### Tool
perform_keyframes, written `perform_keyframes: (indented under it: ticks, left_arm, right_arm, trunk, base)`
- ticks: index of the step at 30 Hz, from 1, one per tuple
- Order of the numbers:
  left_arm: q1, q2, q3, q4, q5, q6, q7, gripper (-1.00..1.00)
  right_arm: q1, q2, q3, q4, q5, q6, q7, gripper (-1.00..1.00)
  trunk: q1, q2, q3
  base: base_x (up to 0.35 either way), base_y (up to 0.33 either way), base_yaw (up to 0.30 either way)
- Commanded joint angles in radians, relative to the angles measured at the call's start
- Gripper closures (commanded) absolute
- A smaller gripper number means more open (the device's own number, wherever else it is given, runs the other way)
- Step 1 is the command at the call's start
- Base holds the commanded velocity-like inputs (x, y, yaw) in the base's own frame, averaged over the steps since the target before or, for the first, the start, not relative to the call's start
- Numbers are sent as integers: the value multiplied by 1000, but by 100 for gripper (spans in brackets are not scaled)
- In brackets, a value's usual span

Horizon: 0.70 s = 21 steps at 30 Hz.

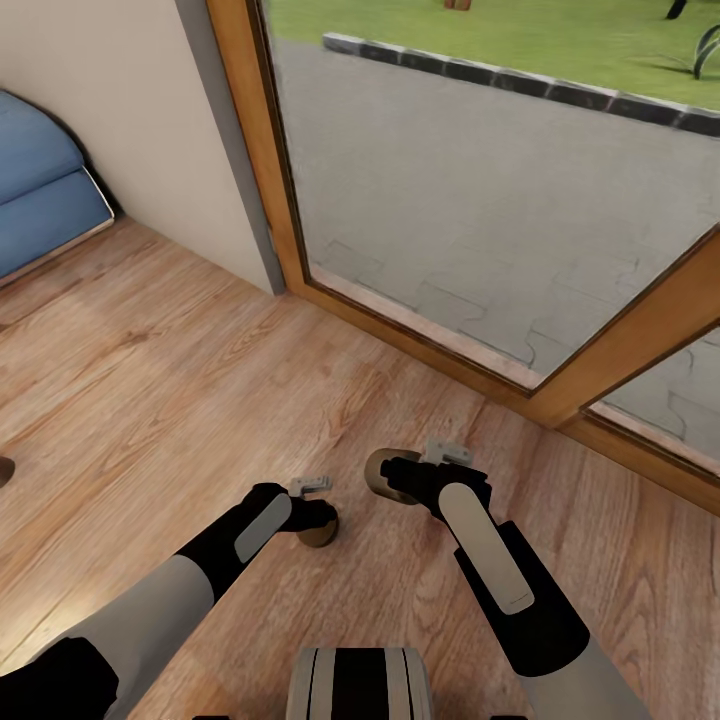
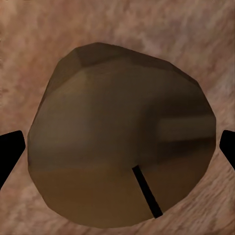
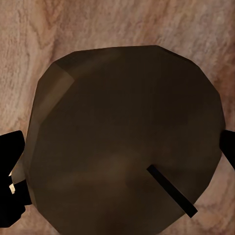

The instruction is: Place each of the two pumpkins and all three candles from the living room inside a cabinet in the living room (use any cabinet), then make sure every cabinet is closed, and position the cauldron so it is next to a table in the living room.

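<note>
Each of my grippers carries a candle above the wooden floor. In the head view the left gripper (image 1: 318, 526) is shut on a stubby brown-grey candle (image 1: 320, 538), and the right gripper (image 1: 388, 478) is shut on a second candle (image 1: 376, 467). The left wrist view looks onto the left candle's (image 2: 122, 142) top and black wick, with dark fingertips (image 2: 10, 152) at both sides. The right candle (image 3: 125, 137) appears the same way in the right wrist view, between black fingertips (image 3: 10, 152). Pumpkins, cabinet, cauldron and table are out of view.
A large glass door in a wooden frame (image 1: 285, 225) stands ahead and to the right, with paving and grass outside. A beige wall (image 1: 130, 110) is ahead on the left, and a blue sofa (image 1: 40, 190) sits at the far left. Wooden floor (image 1: 150, 400) lies around me.
</note>
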Motion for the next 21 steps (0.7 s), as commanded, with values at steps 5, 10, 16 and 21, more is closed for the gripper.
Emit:
perform_keyframes:
  ticks: [5, 10, 16, 21]
  left_arm:
    - [-1, 1, -3, -2, 10, 1, 9, -100]
    - [-1, 1, -4, -2, 10, 1, 10, -100]
    - [-1, 1, -4, 0, 11, 1, 11, -100]
    - [-1, 1, -4, 0, 13, 1, 11, -100]
  right_arm:
    - [-1, 0, 0, -1, -7, 5, -12, 100]
    - [-1, 1, 0, -1, -8, 5, -12, 100]
    - [-1, 1, 0, -1, -8, 5, -12, 100]
    - [-1, 1, 0, -1, -8, 5, -12, 100]
  trunk:
    - [1, -1, -12]
    - [1, -1, -12]
    - [1, -1, -12]
    - [1, -1, -12]
  base:
    - [0, 0, 0]
    - [0, 0, 0]
    - [0, 0, 0]
    - [0, 0, 0]
